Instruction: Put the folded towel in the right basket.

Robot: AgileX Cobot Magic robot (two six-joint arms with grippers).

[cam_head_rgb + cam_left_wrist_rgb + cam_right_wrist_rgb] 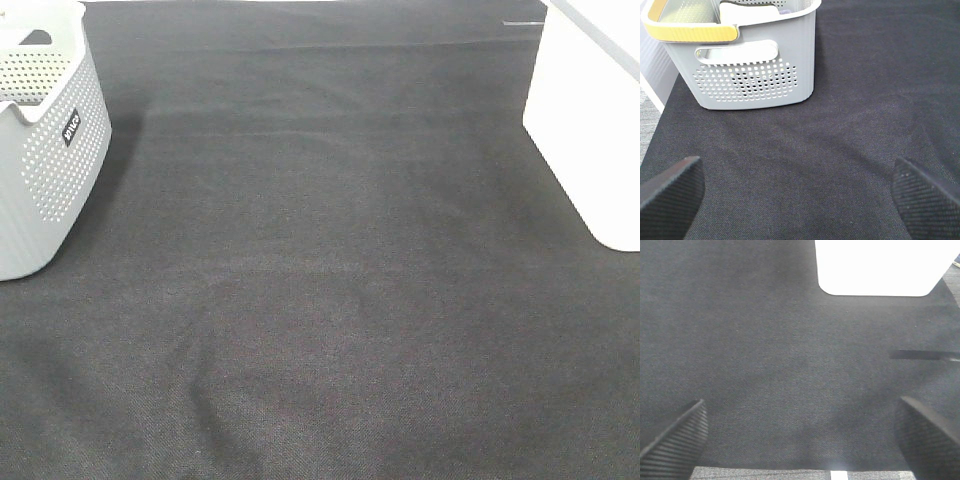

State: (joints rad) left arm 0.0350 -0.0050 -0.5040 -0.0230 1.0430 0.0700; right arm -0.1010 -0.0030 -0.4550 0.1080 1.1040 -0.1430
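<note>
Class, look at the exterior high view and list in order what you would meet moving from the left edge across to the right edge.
Grey perforated basket → bare black cloth table surface → white basket at the right edge. Neither hand and no towel shows in this view.
</note>
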